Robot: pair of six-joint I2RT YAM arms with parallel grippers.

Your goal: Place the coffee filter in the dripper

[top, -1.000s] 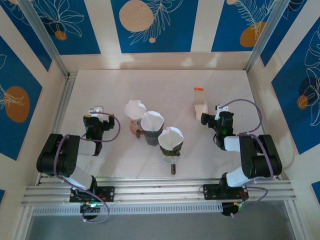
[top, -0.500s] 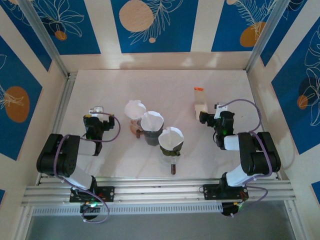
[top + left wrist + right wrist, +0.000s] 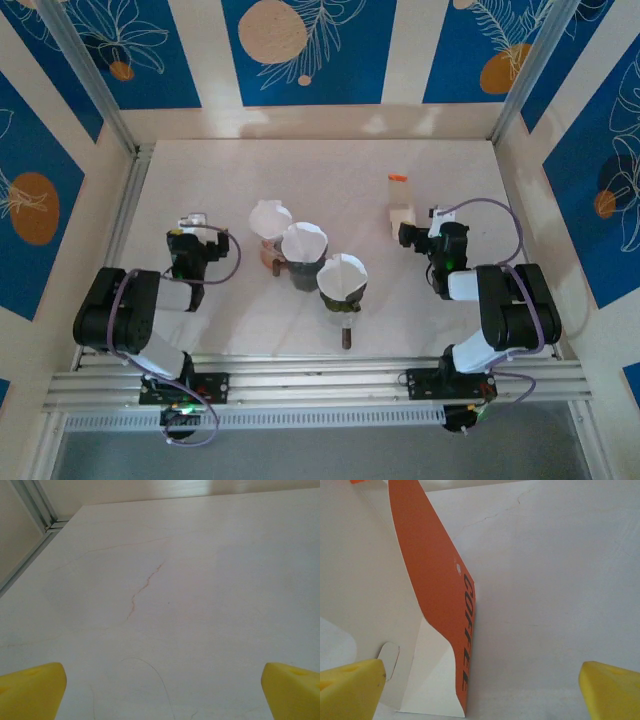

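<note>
Overhead view of a pale white table between blue floral walls. Right of centre stands a white and orange cardboard carton. In the right wrist view its orange side is a narrow band left of centre, with "COFFEE" printed in black capitals running down the edge. No other writing can be read.

Three white paper cone coffee filters stand in a diagonal row at the centre of the overhead frame. The two lower ones sit in dark drippers; what holds the upper left one is unclear.

The right gripper is just below the carton with its yellow fingertips spread wide and holding nothing. The left gripper, at mid left, is also spread wide over bare table, with its yellow fingertips at the bottom corners of the left wrist view.

Since a second ago the right gripper has edged slightly toward the carton. The left arm, filters and carton have not moved.
</note>
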